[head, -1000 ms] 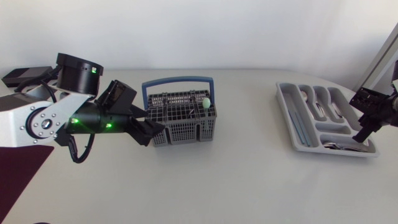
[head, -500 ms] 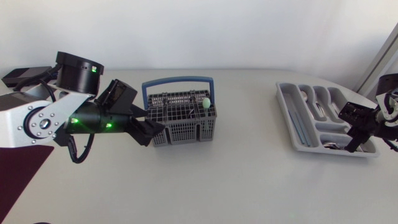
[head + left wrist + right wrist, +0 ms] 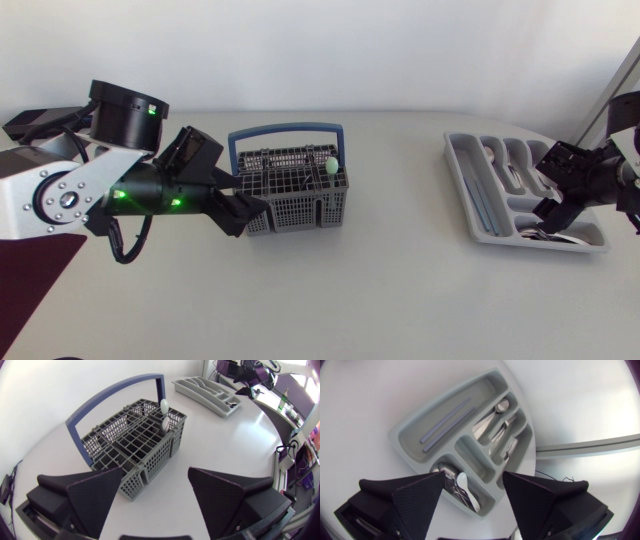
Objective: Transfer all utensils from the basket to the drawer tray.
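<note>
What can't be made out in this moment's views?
Grey mesh plastic basket with blue handle, head and left wrist views: contents beyond one white-tipped utensil and a metal spoon, hidden by its grid walls.
Grey plastic drawer tray, right wrist view: nearest compartment's cutlery, partly covered by black right gripper.

A plain white table [image 3: 400, 290].

White table [image 3: 380, 300] with basket [image 3: 300, 213] and drawer tray [image 3: 465, 190]

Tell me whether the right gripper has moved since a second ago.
Yes. The right gripper has shifted inward, toward the basket, from the drawer tray's outer near corner to over its near end.
</note>
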### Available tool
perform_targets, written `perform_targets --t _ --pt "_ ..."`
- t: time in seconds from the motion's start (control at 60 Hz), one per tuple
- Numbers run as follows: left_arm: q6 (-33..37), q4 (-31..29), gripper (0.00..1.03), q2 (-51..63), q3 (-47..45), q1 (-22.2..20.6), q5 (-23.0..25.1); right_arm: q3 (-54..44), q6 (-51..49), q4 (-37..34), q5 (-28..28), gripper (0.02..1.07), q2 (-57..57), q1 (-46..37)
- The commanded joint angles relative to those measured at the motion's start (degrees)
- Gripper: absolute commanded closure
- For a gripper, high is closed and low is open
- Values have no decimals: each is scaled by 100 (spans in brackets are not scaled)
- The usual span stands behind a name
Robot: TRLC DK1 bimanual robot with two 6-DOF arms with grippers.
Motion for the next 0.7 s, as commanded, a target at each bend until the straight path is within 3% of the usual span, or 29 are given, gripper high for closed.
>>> perform_targets --t 0.0,0.283,0.467,0.683 --pt "-17 -47 13 -44 268 -125 -64 148 576 -274 -123 17 -276 304" --pt "-87 138 13 378 567 -468 -363 711 2431 -994 -704 17 -434 1438" --pt "-149 103 13 861 918 -784 -723 913 3160 -1074 -730 17 -232 2115" --pt "-395 -697 18 1538 1929 -1233 -1321 939 3573 -1065 -756 17 76 2458"
